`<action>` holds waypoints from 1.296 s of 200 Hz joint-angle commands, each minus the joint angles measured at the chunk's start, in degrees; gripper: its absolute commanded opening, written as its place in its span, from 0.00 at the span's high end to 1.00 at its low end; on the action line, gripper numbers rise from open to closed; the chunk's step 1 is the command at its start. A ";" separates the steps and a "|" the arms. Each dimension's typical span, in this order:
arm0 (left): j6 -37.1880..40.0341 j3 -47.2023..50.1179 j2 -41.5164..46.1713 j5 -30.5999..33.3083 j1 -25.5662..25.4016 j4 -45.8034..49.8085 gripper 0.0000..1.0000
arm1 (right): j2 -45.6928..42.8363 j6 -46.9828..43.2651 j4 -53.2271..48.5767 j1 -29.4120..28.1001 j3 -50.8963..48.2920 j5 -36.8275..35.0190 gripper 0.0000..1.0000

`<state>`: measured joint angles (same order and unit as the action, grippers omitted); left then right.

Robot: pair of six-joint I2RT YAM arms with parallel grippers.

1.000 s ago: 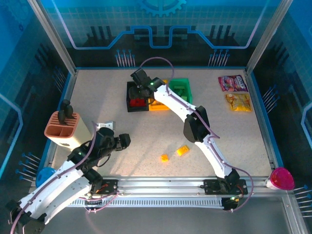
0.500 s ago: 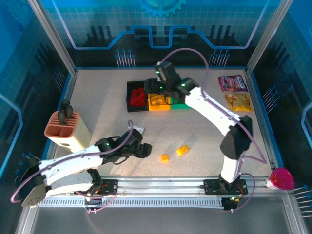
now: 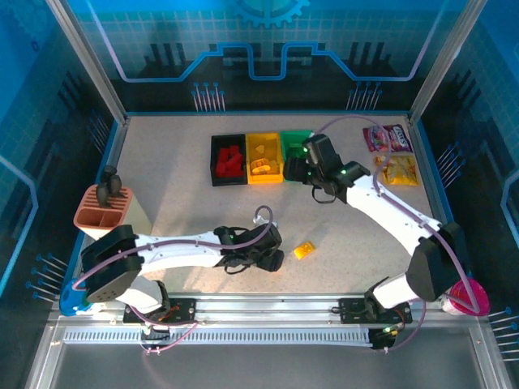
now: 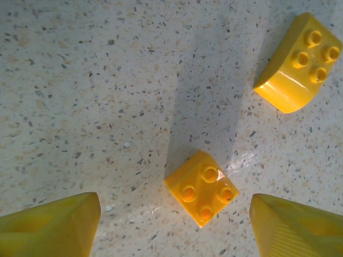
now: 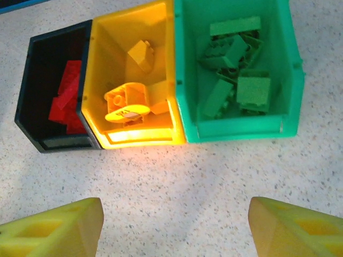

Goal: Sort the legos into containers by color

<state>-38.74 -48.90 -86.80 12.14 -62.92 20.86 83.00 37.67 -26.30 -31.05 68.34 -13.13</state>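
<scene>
yellow lego (image 4: 201, 193) lies on the tabletop (image 4: 80, 80) beneath the released left claw (image 4: 174, 227), pick-up apparently in hand; next likely lower, clench, carry it to the yellow bin (image 5: 134, 142). right claw (image 5: 174, 225) hangs released, empty, before the containers (image 5: 236, 131).

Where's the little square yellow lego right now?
In the left wrist view, the square yellow lego lies on the table between the open fingers of the left hand; the curved yellow lego sits up to its right.

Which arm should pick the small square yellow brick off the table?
Left. The left tool hangs open right over the small yellow brick; the right tool hangs open by the bins, far from it.
</scene>
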 commanded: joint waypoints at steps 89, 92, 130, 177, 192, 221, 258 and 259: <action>-4.85 -9.99 -11.99 -4.62 -1.39 7.89 0.38 | -9.43 5.04 5.61 5.36 -16.99 0.81 0.27; -4.85 -10.20 -12.28 -4.66 -1.48 8.14 0.38 | -9.46 5.09 5.62 5.51 -17.15 0.86 0.27; -4.85 -12.29 -14.47 -3.05 -1.55 11.65 0.52 | -10.36 5.89 6.85 7.26 -20.18 1.99 0.27; -3.37 -14.20 -15.35 -0.92 -1.60 13.96 0.62 | -10.80 6.60 7.67 8.11 -21.93 2.77 0.27; -3.14 -14.19 -14.49 -0.13 -1.43 13.73 0.64 | -10.81 6.71 7.67 8.11 -22.19 2.85 0.27; -1.98 -14.37 -12.24 0.78 -0.14 13.37 0.64 | -11.10 7.29 7.78 8.18 -23.11 3.23 0.27; -0.42 -15.04 -9.77 1.14 3.08 12.33 0.64 | -12.05 7.64 7.49 8.11 -24.30 3.21 0.27; -0.35 -15.06 -9.69 1.13 3.20 12.30 0.64 | -12.06 7.66 7.49 8.06 -24.30 3.20 0.27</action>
<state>-41.36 -61.84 -99.85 11.62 -61.78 32.51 72.55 44.18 -19.16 -23.64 45.10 -10.02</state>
